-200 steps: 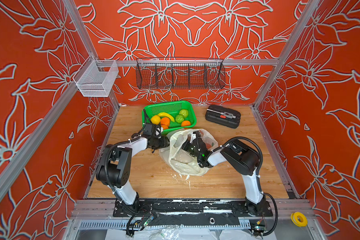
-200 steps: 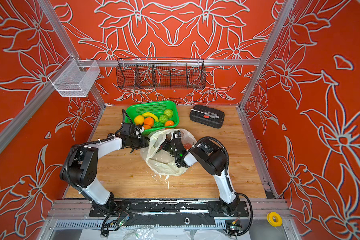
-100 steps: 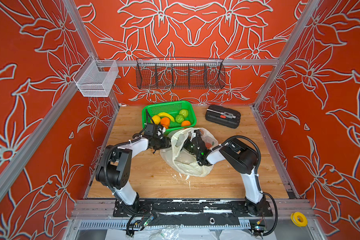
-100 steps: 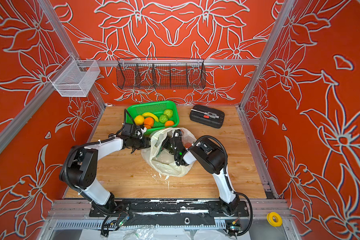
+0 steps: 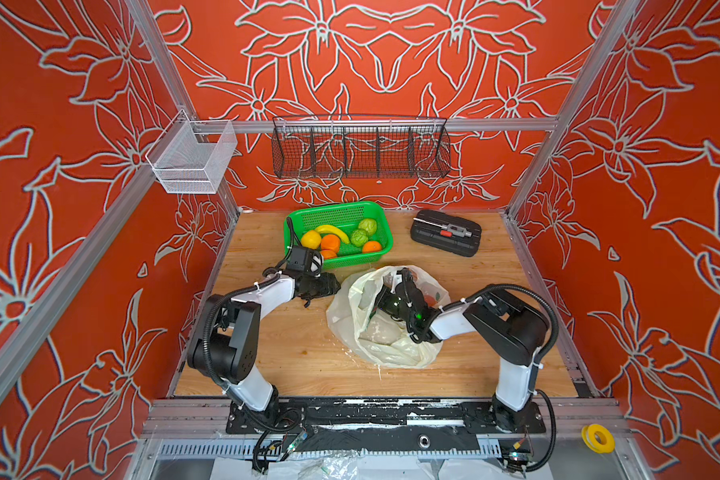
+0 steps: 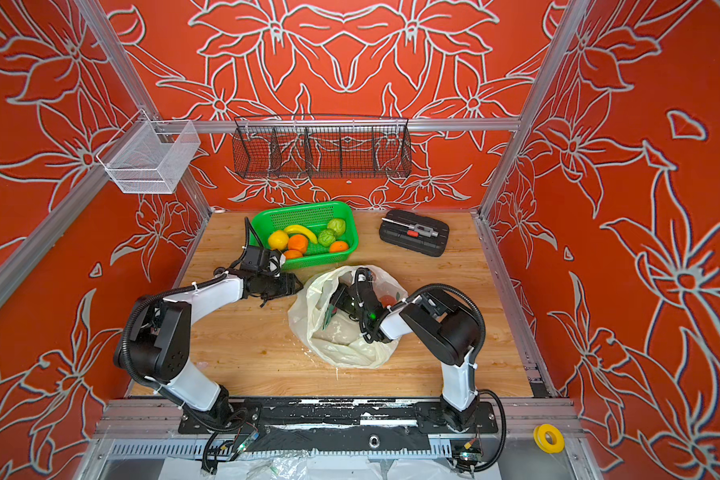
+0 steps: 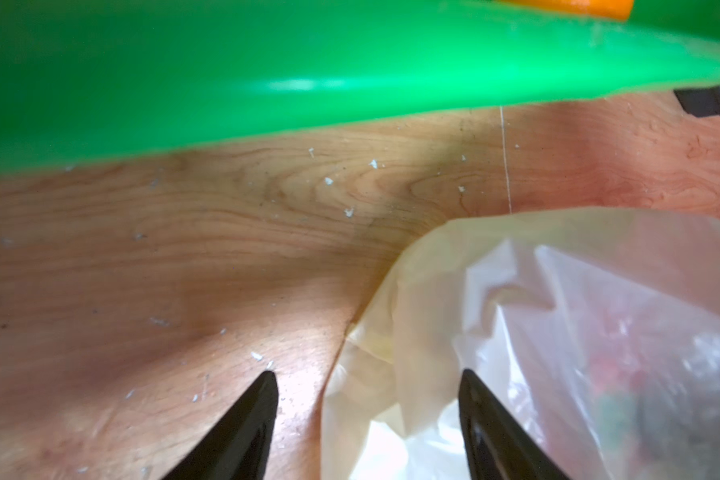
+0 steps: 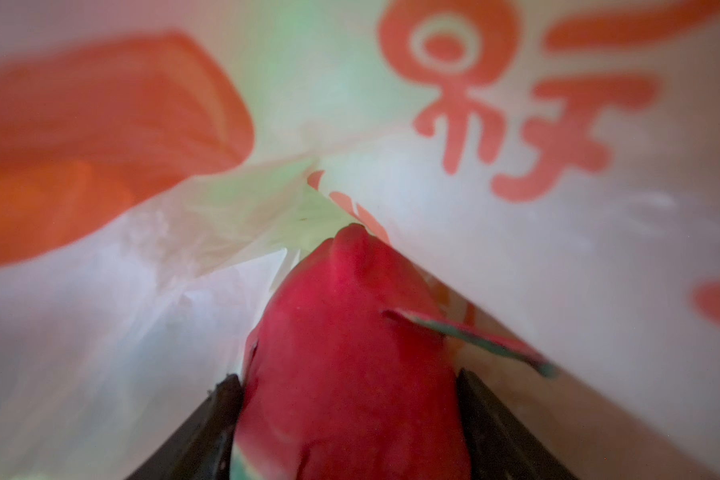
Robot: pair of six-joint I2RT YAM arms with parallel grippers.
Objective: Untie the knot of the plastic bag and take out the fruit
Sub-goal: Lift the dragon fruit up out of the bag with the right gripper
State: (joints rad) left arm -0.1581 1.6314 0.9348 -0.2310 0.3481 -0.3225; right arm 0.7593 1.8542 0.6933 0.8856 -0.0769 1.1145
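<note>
Jaws, right gripper [image 8: 348,376]: pressed against both flanks of the pink-red dragon fruit [image 8: 341,332], which fills the gap between them. One green-tipped scale sticks out sideways. Gripper and fruit sit inside the plastic bag [image 8: 516,249], with orange-printed film on every side.

Jaws, left gripper [image 7: 366,374]: spread, nothing pinched. The bag's crumpled cream edge lies in the gap between the tips, low on the wooden table [image 7: 184,270].

Plastic bag, both top views: mid-table, mouth gaping, the right arm's wrist reaching in from the right; a red patch shows through the film near the far rim. The left gripper lies just beside its left side.

Green basket [image 5: 333,208]: beyond the bag and the left gripper, close to both. It holds a lemon [image 5: 311,240], three oranges [image 5: 330,242], two bumpy green fruits [image 5: 358,237] and a banana [image 5: 332,232].

Black case [image 5: 445,232]: far right of the table, apart from the basket.

Back wall: black wire rack [image 5: 360,149]; white mesh bin [image 5: 192,162] at the left corner.
</note>
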